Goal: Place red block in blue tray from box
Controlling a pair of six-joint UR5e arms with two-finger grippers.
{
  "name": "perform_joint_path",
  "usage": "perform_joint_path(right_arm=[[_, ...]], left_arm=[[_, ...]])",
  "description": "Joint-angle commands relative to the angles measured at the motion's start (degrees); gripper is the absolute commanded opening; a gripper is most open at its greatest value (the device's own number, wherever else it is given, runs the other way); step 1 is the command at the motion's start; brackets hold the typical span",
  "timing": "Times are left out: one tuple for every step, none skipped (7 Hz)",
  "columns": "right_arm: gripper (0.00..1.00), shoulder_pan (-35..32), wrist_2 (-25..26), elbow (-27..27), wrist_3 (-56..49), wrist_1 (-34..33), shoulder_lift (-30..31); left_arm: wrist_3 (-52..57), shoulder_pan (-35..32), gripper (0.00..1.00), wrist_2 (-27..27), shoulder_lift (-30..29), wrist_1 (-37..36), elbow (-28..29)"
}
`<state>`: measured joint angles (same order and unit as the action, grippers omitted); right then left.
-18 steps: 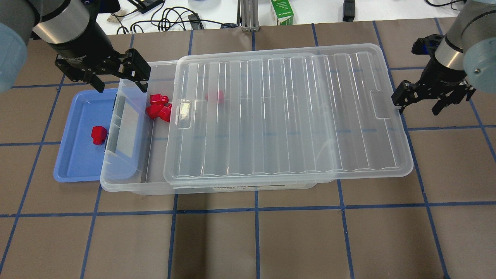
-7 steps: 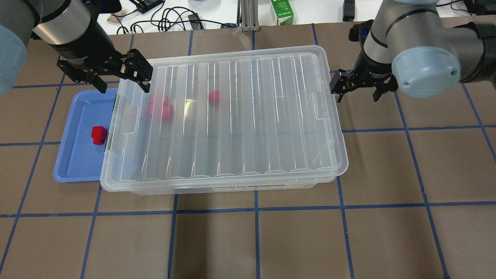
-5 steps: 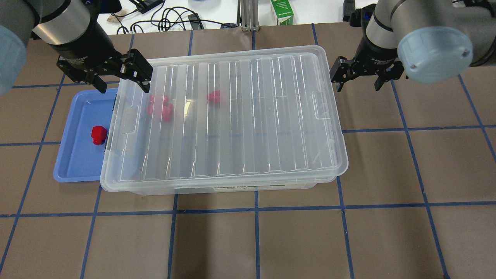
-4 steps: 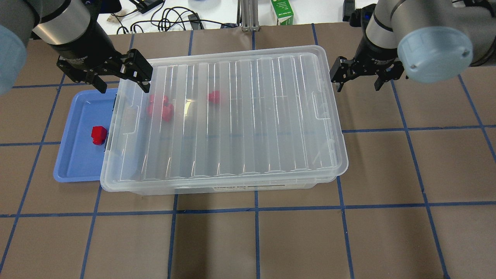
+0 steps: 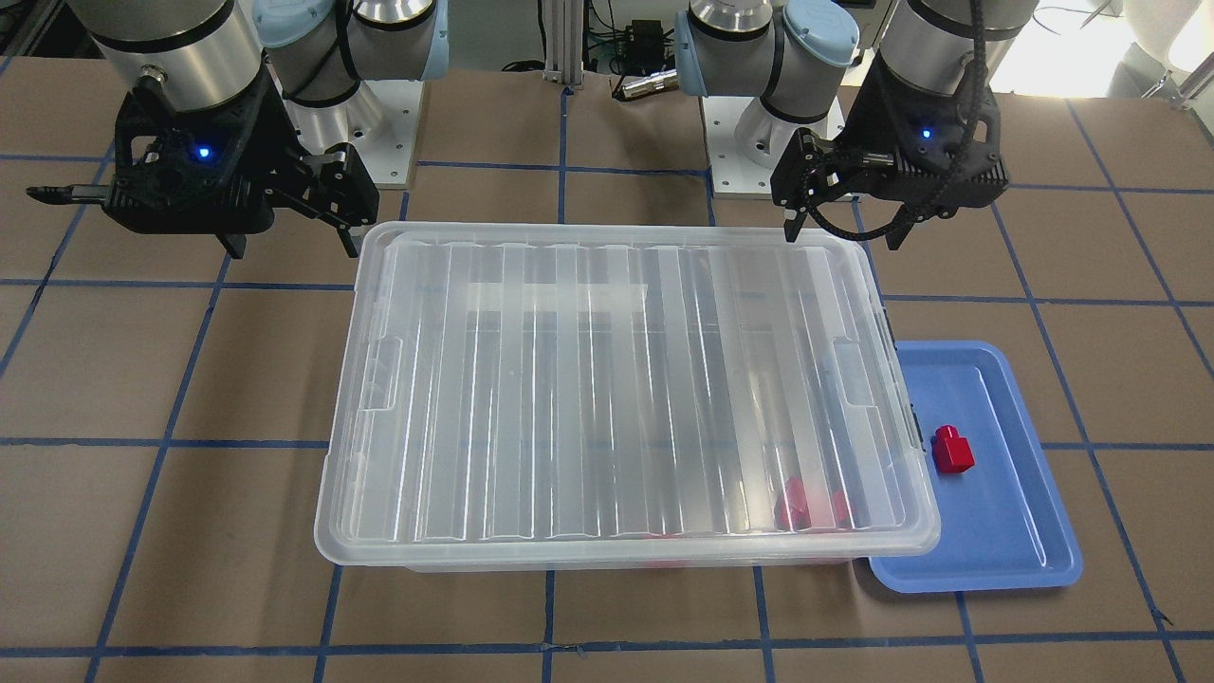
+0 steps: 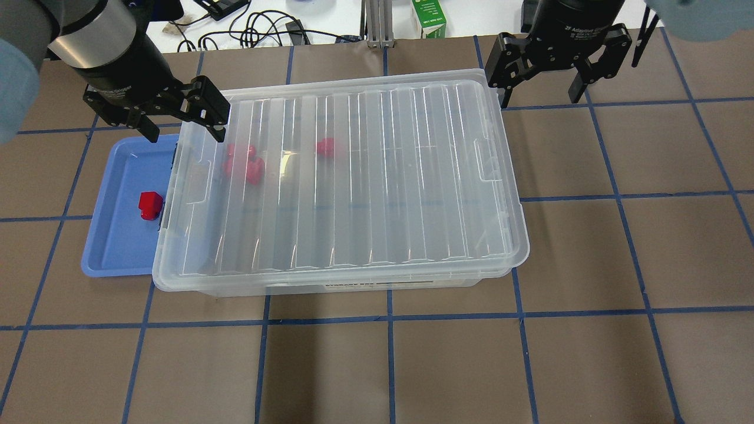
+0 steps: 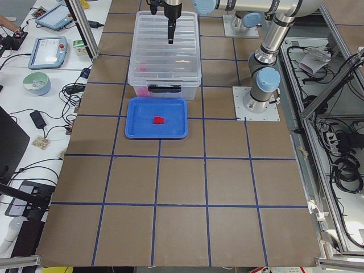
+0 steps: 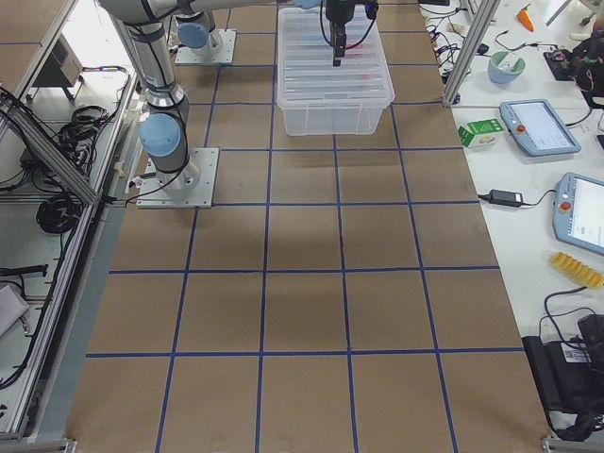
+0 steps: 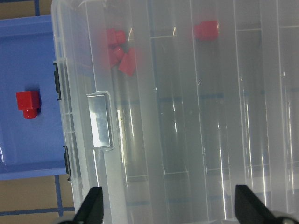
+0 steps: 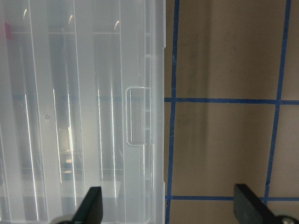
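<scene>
The red block lies inside the blue tray, near the middle. The tray sits on the counter just beside the box's end. The ribbed lid covers the box, and other red pieces show through it. The left claw is released and empty above the box corner by the tray. The right claw is released and empty beside the opposite end.

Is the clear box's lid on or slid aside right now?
On: the lid covers the whole box, rims aligned; red pieces show only blurred through it.
</scene>
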<state>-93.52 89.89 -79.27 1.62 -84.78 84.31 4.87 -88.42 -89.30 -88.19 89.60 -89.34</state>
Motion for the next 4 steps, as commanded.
perform_joint_path(right_arm=[[1.00,0.00,-0.15,-0.18,-0.04,-0.04,0.07],[1.00,0.00,-0.24,-0.09,0.14,-0.13,0.07],[1.00,0.00,-0.15,-0.18,-0.04,-0.13,0.07],[1.00,0.00,-0.15,-0.18,-0.04,-0.13,0.07]], left_arm=[[-2.48,0.00,1.00,-0.17,-0.40,1.28,0.74],[-2.76,0.00,1.00,-0.09,-0.40,1.89,0.74],[-2.76,-0.26,1.00,-0.09,-0.49,1.90,0.83],[-2.76,-0.79,1.00,-0.26,-0.57,1.98,1.00]])
